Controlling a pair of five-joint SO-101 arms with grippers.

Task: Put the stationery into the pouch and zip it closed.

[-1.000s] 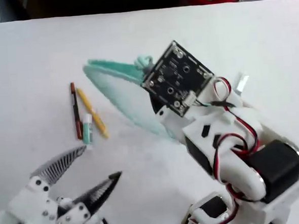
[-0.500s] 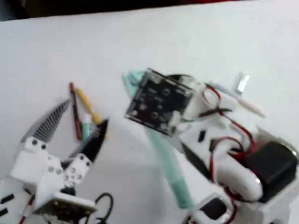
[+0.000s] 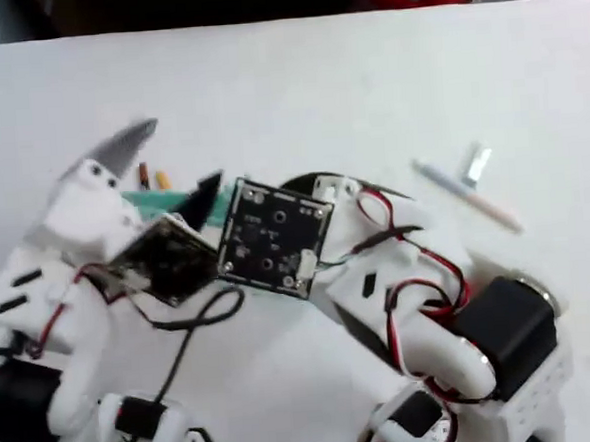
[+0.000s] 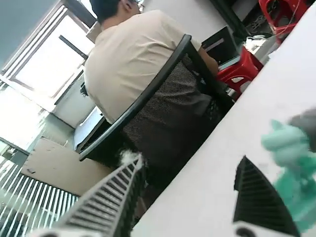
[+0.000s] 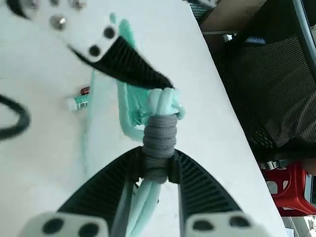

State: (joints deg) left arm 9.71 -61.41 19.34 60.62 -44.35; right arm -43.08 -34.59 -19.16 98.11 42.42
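Observation:
The teal pouch hangs above the white table, and a strip of it peeks out between the two arms in the high view. My right gripper is shut on the pouch's grey-wrapped pull cord. My left gripper is open right beside that end of the pouch, its black finger just past the cord; the teal tassel sits by that finger. A glue stick and the tips of a brown pen and a yellow pen lie close by, mostly hidden by the left arm.
A blue-and-pink pen and a small silver clip lie on the table to the right of the right arm. The far half of the table is bare white. Beyond the table edge stands a mesh office chair.
The right arm has moved the pouch leftward by its cord. The left arm has swung up from the near edge to the pouch, covering most of the pens.

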